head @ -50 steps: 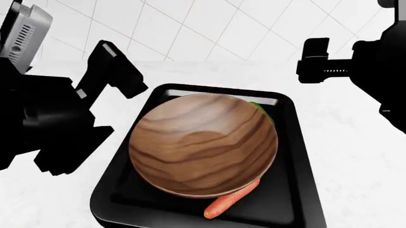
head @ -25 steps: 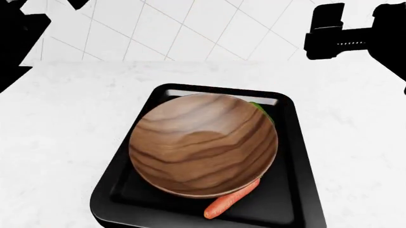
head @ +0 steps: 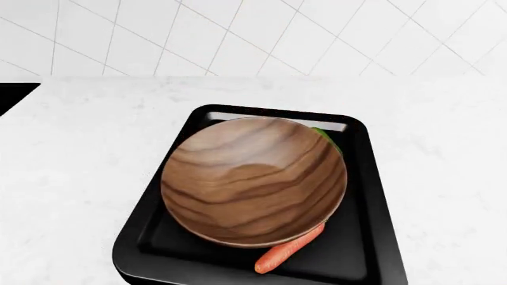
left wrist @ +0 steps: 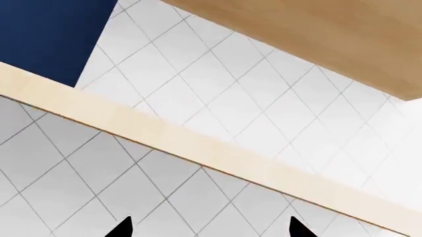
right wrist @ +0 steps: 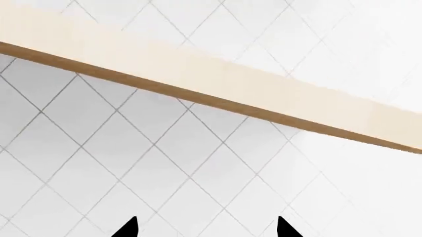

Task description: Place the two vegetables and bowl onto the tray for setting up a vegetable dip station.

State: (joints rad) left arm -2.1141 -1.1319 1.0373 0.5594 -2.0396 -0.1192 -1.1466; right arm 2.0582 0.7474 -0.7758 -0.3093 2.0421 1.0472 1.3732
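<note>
Black fingertips of the left gripper (left wrist: 208,228) poke into the left wrist view as two small points set well apart, with nothing between them, so the jaws stand wide and empty. Beyond them is only a white tiled wall (left wrist: 218,94), crossed by a pale wooden shelf edge (left wrist: 165,133), with a darker wooden cabinet underside (left wrist: 316,34) and a blue panel (left wrist: 46,34) farther off.

The right gripper (right wrist: 205,226) shows the same way in its own wrist view: two black tips spread apart, nothing held, facing tiled wall and the same kind of pale wooden strip (right wrist: 218,89).

Only a black tip of the left gripper appears in the head view, at its left edge, and none of the task's things lie near either one. There the black tray (head: 372,196) sits on a white marbled counter (head: 79,154), and the wooden bowl (head: 253,181) rests inside it, filling most of its width. The carrot (head: 287,250) lies on the tray with one end tucked under the bowl's near rim. A sliver of the green cucumber (head: 326,138) peeks out from under the bowl's far right edge, also within the tray.
</note>
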